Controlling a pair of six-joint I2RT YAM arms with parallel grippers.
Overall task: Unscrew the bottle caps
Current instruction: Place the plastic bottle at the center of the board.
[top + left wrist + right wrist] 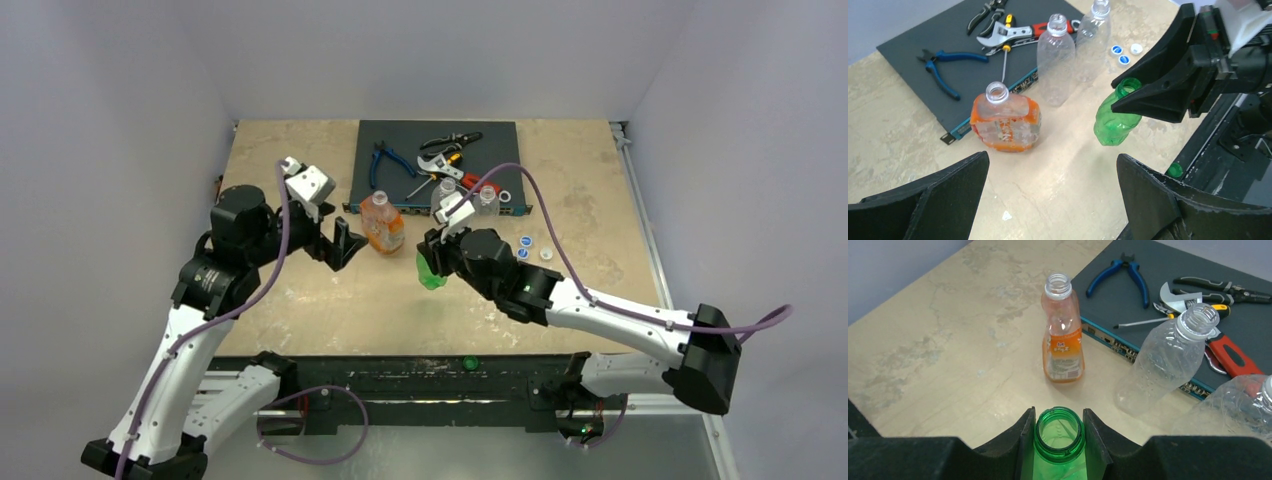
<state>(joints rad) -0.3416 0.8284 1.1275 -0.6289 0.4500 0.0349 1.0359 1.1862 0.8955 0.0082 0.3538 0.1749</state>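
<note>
Four bottles, and all four necks look bare to me, so the unscrewing seems pretty much done. The green bottle (1115,122) is tilted just below centre in the overhead view and looks lifted off the surface (300,300). The right end effector (1058,420) is clamped on its neck just under the threaded rim. The left end effector (1053,160) is spread wide with nothing in it.

The orange-label bottle (1005,122) and two clear bottles (1055,65) stand upright by the front edge of the dark mat (400,150). Two blue caps and a white one (1124,60) lie close together right of centre in the overhead view. A small green disc (468,362) on the rail at bottom centre could be the green cap, can't say for sure.

My guess on handling: these bottles are thin, light and squashy, so the body would buckle. The neck ring is the stiff bit to hold. The caps are tiny and would probably skitter.
</note>
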